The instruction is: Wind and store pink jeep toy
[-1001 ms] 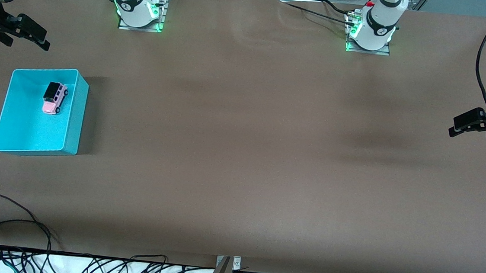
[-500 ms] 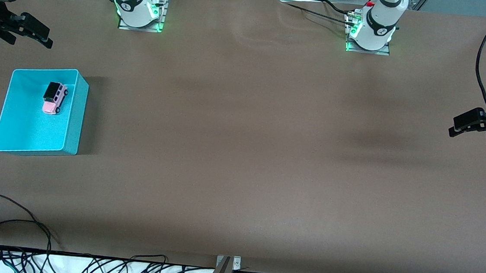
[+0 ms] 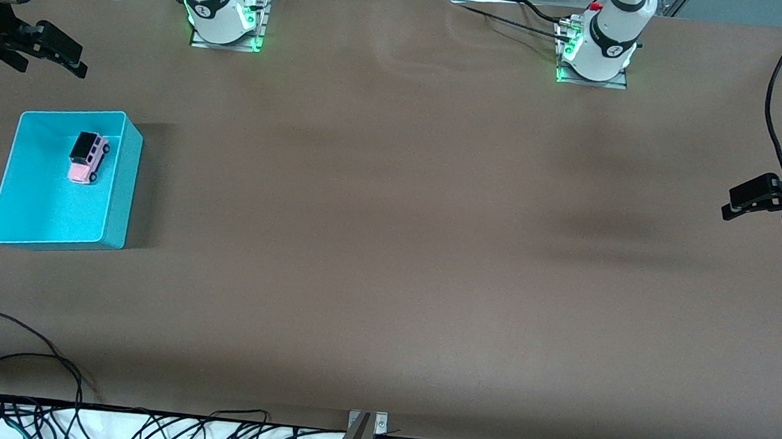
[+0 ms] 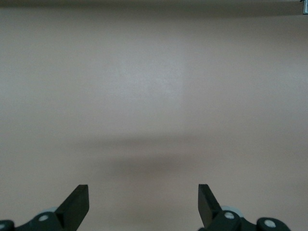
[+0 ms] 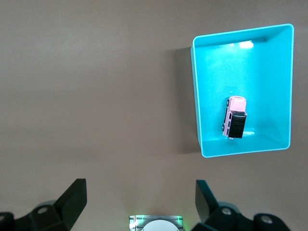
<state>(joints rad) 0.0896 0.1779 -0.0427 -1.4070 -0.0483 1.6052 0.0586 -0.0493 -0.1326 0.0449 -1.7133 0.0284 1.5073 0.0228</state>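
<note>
The pink jeep toy (image 3: 88, 158) is seen on the floor of a turquoise bin (image 3: 121, 184), which stands on the brown table (image 3: 389, 247) toward the right arm's end. The toy is placed in the part of the bin farther from the front camera, close to the wall that faces the middle of the table, though whether that wall is touched cannot be told. It rests on its wheels, with its black roof and rear pointed toward the robots' bases and its pink nose pointed toward the front camera. In the right wrist view the toy (image 5: 234, 117) is shown alone inside the bin (image 5: 198, 96).

The right pincer (image 3: 51, 54) is held in the air at the right arm's end of the table, over bare table farther from the front camera than the bin and apart from it. Its fingers are spread wide and nothing is gripped between them, as the right wrist view (image 5: 139, 202) confirms.

The left pincer (image 3: 758, 206) is held over the left arm's end of the table, well apart from the bin and the toy. It is likewise released, with the fingers parted and nothing between them, and only bare table is shown in the left wrist view (image 4: 143, 206).
</note>
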